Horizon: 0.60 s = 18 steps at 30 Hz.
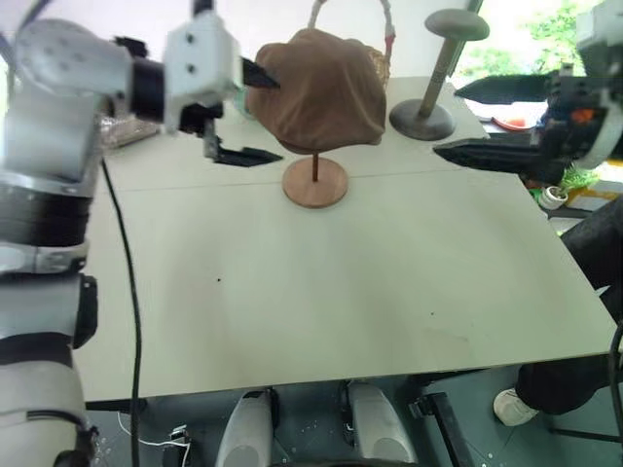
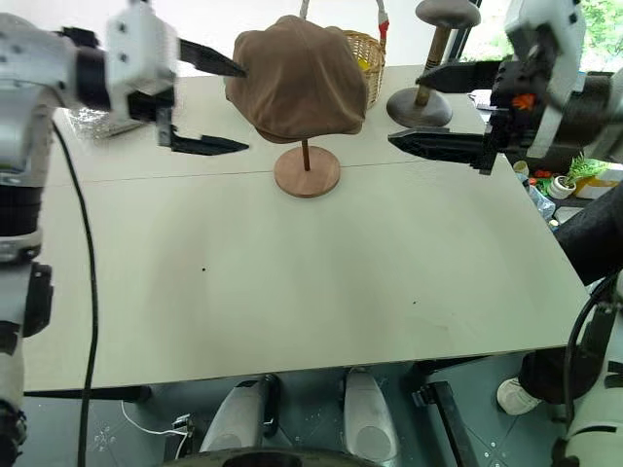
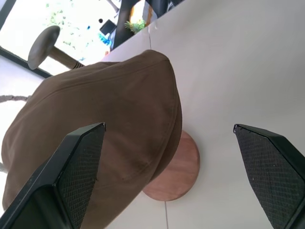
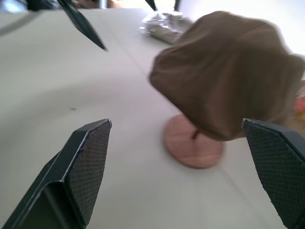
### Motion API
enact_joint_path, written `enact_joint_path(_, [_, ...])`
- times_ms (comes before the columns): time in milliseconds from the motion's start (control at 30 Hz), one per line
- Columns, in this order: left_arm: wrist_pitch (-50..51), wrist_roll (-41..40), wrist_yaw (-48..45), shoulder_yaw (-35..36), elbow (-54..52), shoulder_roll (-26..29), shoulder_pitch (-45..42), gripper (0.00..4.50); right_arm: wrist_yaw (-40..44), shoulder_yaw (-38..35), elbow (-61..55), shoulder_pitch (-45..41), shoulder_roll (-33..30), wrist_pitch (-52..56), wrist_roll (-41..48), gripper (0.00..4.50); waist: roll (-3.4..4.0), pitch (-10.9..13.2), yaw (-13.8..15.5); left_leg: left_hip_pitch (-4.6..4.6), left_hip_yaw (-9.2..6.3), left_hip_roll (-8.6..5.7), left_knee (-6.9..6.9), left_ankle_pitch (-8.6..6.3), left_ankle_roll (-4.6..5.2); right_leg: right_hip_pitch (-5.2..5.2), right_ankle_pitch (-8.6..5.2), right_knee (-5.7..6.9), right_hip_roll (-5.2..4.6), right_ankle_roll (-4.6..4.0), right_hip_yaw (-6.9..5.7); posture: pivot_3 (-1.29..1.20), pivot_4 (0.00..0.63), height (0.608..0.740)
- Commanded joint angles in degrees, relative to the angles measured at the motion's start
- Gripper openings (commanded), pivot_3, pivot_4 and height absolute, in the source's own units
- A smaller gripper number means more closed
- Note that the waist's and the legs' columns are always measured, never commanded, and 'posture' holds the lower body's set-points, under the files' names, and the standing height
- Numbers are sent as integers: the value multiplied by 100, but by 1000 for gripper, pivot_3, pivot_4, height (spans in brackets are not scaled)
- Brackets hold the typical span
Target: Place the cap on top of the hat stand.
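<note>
The cap was plain brown. The hat stand beneath it was reddish-brown wood. Behind the cap stood a tan wicker basket and a grey stand; the worktop was pale cream.

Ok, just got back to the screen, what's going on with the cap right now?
The brown cap is sitting on top of the wooden hat stand, draped over its top, with the rod and round base showing below. Neither pincer holds it. The left pincer is open right beside the cap, one finger tip close against its side. The right pincer is open too, off to the other side and clear of it. A wicker basket and a grey stand are behind on the table.
</note>
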Motion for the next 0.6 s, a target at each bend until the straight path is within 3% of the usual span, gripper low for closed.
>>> enact_joint_path(33, [-273,450,434,-90,-161,-210,-145,4500,30,-209,166,-365,-202,514,519,4488,0,0,3,-1,0,0,0,0,0,-1,1,0,0,3,1,0,150,740])
enact_joint_path(233, [-704,1339,1126,-422,-156,-578,-17,4500,-86,-71,444,-525,-305,509,551,4488,0,0,13,-5,1,-1,1,0,0,-4,2,-1,0,5,1,0,150,740])
enact_joint_path(600, [-649,2200,1678,-853,-364,-1075,254,4500,-118,175,659,-709,-357,227,434,4488,0,0,17,-6,2,-1,1,0,0,-6,3,0,0,6,2,0,150,740])
